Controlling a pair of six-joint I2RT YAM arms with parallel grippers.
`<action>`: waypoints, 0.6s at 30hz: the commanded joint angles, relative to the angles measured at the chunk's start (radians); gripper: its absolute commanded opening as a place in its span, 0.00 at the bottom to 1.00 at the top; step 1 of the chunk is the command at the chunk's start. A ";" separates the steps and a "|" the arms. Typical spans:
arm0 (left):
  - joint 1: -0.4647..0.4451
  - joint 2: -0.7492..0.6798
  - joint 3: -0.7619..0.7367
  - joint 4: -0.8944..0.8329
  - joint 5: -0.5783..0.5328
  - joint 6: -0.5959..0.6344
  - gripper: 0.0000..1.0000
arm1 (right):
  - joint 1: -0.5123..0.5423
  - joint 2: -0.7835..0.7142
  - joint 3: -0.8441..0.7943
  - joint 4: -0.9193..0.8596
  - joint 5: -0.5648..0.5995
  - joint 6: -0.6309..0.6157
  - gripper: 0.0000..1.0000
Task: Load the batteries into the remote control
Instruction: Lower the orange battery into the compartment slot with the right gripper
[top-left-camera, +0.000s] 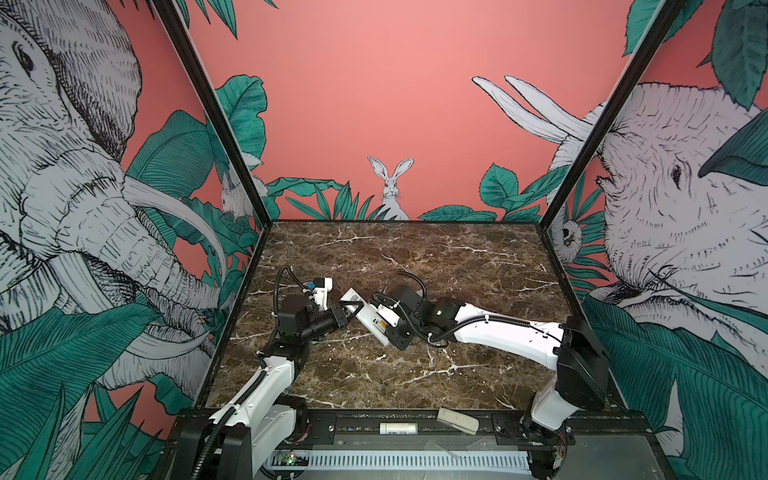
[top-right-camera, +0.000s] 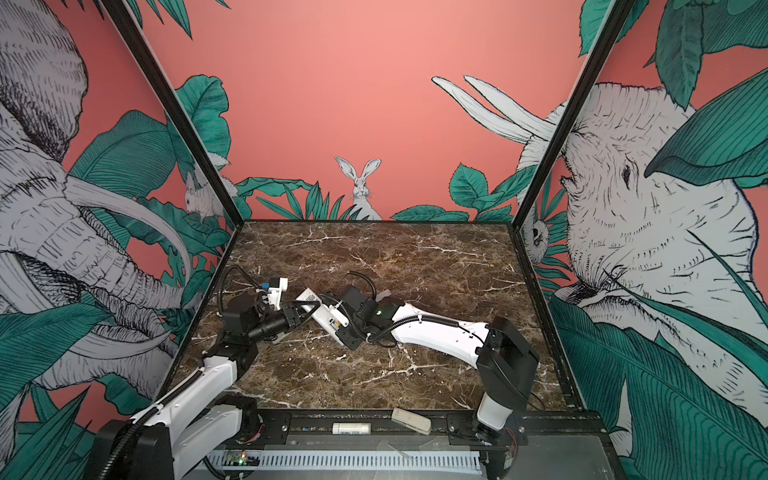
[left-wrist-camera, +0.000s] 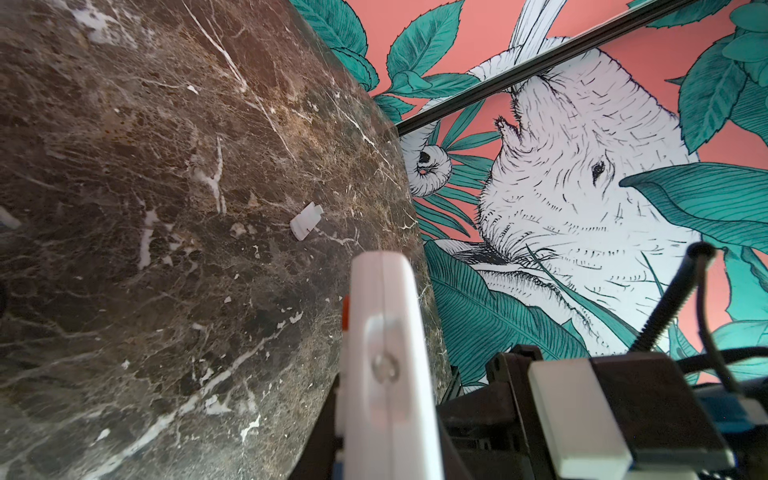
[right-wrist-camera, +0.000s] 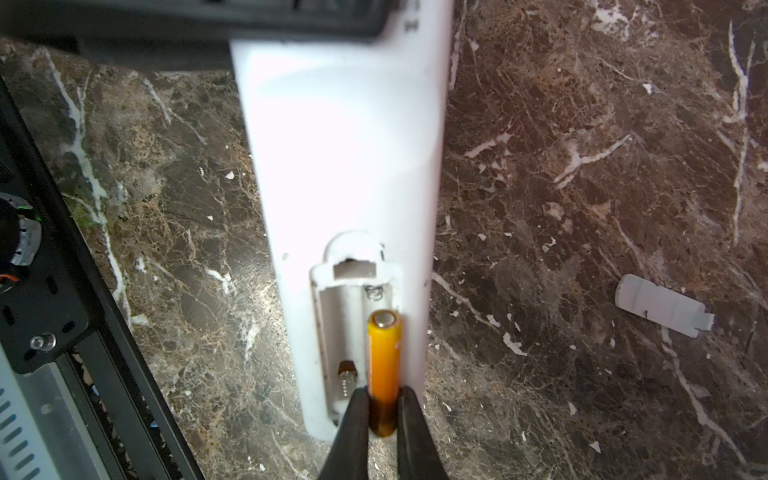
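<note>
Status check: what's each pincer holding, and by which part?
Right pincer: orange battery, pinched at one end, other end over the open compartment of the remote. Left pincer: the remote, clamped across its body toward the end away from that compartment.

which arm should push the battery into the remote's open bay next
Right. The right gripper pinches the battery at the open bay of the remote control; the left gripper is occupied holding the remote.
</note>
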 joint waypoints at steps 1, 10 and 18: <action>0.004 -0.016 0.033 0.041 0.043 -0.013 0.00 | 0.007 0.018 0.017 -0.013 0.008 -0.007 0.11; 0.006 -0.042 0.030 0.025 0.037 -0.015 0.00 | 0.008 0.040 0.032 -0.022 -0.012 0.000 0.10; 0.007 -0.103 0.053 -0.094 -0.004 0.062 0.00 | 0.010 0.075 0.116 -0.103 -0.030 0.003 0.09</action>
